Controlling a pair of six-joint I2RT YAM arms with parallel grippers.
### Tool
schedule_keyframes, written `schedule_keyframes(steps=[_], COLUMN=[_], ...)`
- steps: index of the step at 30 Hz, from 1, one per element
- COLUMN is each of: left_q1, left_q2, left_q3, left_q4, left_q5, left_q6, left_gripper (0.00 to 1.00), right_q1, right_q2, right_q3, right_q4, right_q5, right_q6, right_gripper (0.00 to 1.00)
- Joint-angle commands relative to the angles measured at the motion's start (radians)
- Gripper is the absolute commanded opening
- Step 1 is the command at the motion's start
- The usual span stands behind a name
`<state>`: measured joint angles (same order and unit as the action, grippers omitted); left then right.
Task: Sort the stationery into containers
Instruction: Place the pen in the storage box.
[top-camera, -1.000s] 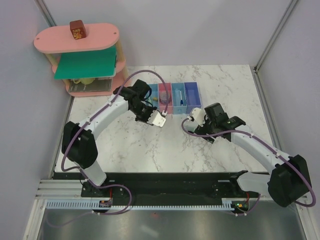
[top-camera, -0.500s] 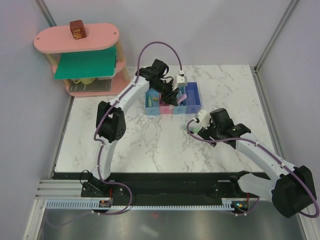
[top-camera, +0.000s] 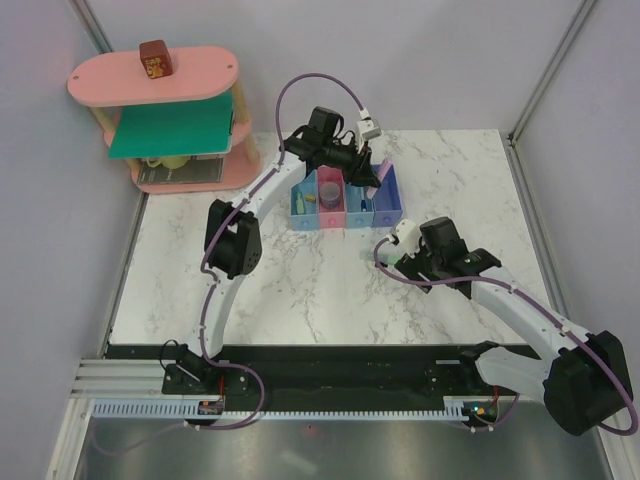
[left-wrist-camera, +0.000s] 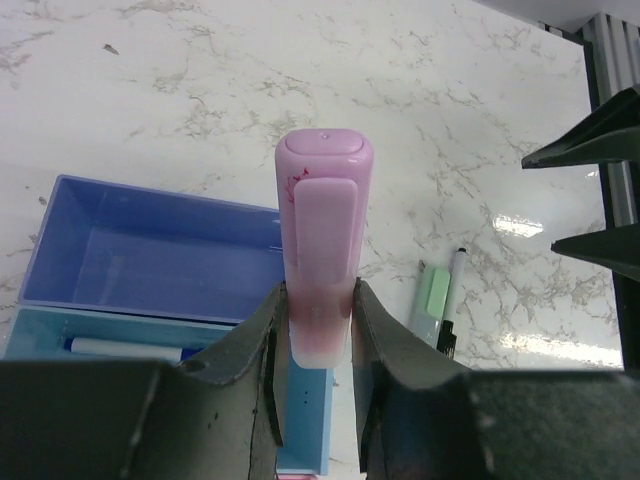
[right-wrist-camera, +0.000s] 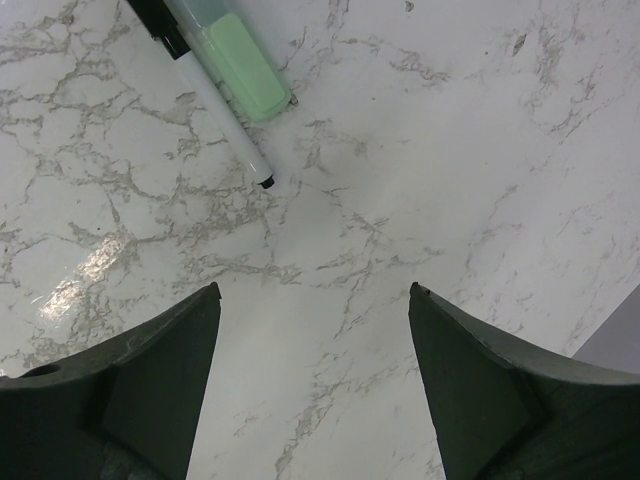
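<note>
The lilac-pink flat plastic bar (left-wrist-camera: 322, 230), with a clip on its face, hangs in the air above the darker blue rectangular plastic bin (left-wrist-camera: 150, 260). The left fingers (left-wrist-camera: 262, 335) pinch it at its lower end. This bin is the end one in the row of four joined small bins (top-camera: 348, 205).

I judge two risks. The grip is on one end only, so the bar may swing or slip. Its free end also seems to reach past the bin's rim, so an early release could drop it onto the white marbled desk (right-wrist-camera: 450, 150).

The left wrist view shows that this bin has nothing inside, which the top view also shows for the most part. The right wrist view shows most clearly the right fingers (right-wrist-camera: 150, 370) spread wide and holding nothing, near a mint green bar (right-wrist-camera: 240, 65) and a thin black-and-white pen (right-wrist-camera: 225, 120) on the desk.
</note>
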<state>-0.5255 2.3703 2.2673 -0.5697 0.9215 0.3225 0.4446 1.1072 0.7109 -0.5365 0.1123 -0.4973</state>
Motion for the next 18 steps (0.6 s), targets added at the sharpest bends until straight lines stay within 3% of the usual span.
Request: schedule_keyframes(steps=[1,8,9,15,17,18], left_q1=[-0.002,-0.011,-0.016,-0.027,-0.027,-0.028], left_q2=[0.059,0.122,0.132,0.158,0.164,0.165], left_q3=[0.005,0.011,0.009,0.009,0.011,0.009], left_q4=[0.256,0.344,0.344,0.346,0.346,0.347], left_q5=[0.040,-0.009,-0.032,-0.055,-0.058,-0.059], left_q6=[-0.236,-0.303,-0.300,-0.287,-0.283,-0.281], left_gripper=[0.02,0.02,0.10,0.13,0.22,0.33], right_q1=[-0.003,-0.006,-0.006,-0.007,-0.007,-0.007], right_q2=[-0.015,-0.004,-0.003,0.022,0.028,0.039], right_q3=[0.002,0.012,0.013,0.027,0.033,0.036], right_q4=[0.024,0.020,0.020,0.015,0.013,0.012], right_q5=[0.021,0.017,0.012,-0.022,-0.039,-0.058], right_q6=[0.019,0.022,0.022,0.020,0.020,0.019], right_gripper=[0.84,0.84,0.84,0.84,0.84,0.84])
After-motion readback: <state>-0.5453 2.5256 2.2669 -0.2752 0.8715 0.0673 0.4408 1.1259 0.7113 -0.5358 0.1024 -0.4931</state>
